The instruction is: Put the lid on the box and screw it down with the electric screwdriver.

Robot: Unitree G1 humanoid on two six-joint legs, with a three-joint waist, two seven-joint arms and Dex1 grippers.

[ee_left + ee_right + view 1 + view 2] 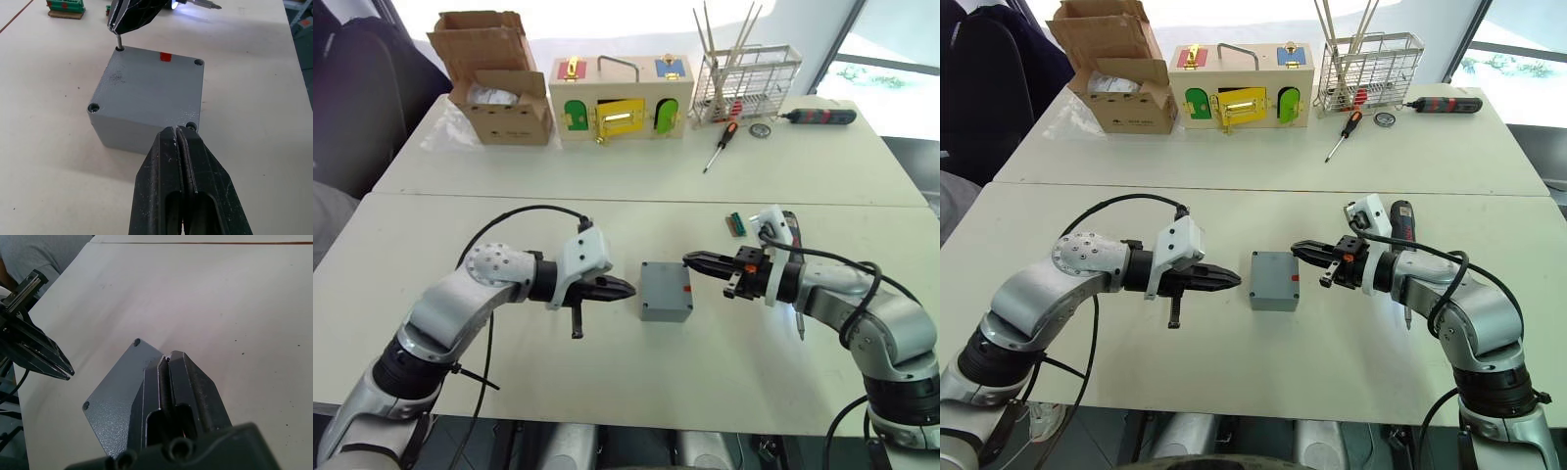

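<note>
The grey box (666,312) stands at mid-table with the lid (146,88) lying flat on top, corner holes showing, and a red mark (166,57) at its right edge. My right gripper (117,30) is shut on a small screw (119,43), whose tip stands at the lid's far right corner hole. My left gripper (630,289) is shut and empty, its tips just left of the box, by the near left corner. The electric screwdriver (1400,221) lies on the table behind my right forearm.
A small green connector board (735,223) lies beyond the right gripper. On the far table stand a cardboard carton (494,83), a wooden box with coloured doors (622,103) and a wire rack (746,83). A hand screwdriver (721,145) and a black tool with red bands (818,117) lie by the rack.
</note>
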